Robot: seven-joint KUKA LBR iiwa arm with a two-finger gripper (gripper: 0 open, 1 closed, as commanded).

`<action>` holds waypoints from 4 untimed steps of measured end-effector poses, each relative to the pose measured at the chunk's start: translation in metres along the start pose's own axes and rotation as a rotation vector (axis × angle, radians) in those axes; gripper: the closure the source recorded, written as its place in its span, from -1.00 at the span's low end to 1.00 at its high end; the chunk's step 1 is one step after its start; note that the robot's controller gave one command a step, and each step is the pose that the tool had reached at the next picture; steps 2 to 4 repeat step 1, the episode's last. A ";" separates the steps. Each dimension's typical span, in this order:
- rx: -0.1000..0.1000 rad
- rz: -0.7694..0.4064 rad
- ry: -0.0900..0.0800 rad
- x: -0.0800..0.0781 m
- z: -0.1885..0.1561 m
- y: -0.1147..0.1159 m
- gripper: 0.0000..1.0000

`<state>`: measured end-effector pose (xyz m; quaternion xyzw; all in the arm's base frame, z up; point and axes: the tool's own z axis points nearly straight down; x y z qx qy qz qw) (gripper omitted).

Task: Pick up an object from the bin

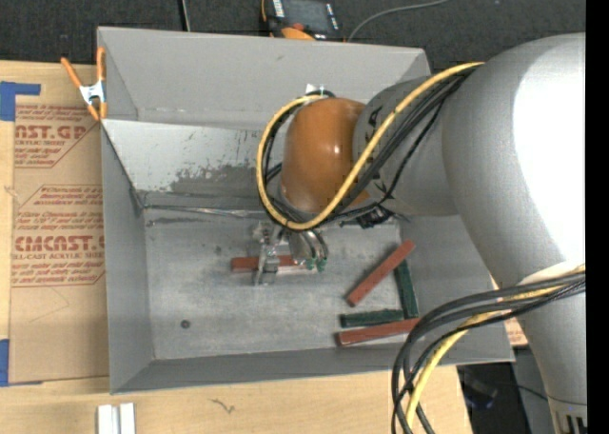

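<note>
jaws: low on the floor of the grey bin, near its middle, under the orange wrist cover
jaws state: cannot tell, the metal parts blur together and the cover overhangs them from above
thing at jaws: red-brown flat stick, lying level on the floor; one end sticks out to the left of the jaws, the other end is hidden among them
hold: can't tell whether the stick is clamped or only lies under the jaws
green bit: small green part right beside the jaws on the right, too small to make out
cables: yellow and black loop round the cover, hiding part of the back wall
other sticks: well to the right of the jaws; slanted red-brown stick, dark green stick partly behind it, second dark green stick, lower red-brown stick
cut off: right end of the lower red-brown stick runs under the cables
arm: covers the bin's right side
</note>
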<state>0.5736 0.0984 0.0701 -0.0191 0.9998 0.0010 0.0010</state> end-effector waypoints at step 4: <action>0.001 -0.148 -0.008 0.003 -0.137 0.005 1.00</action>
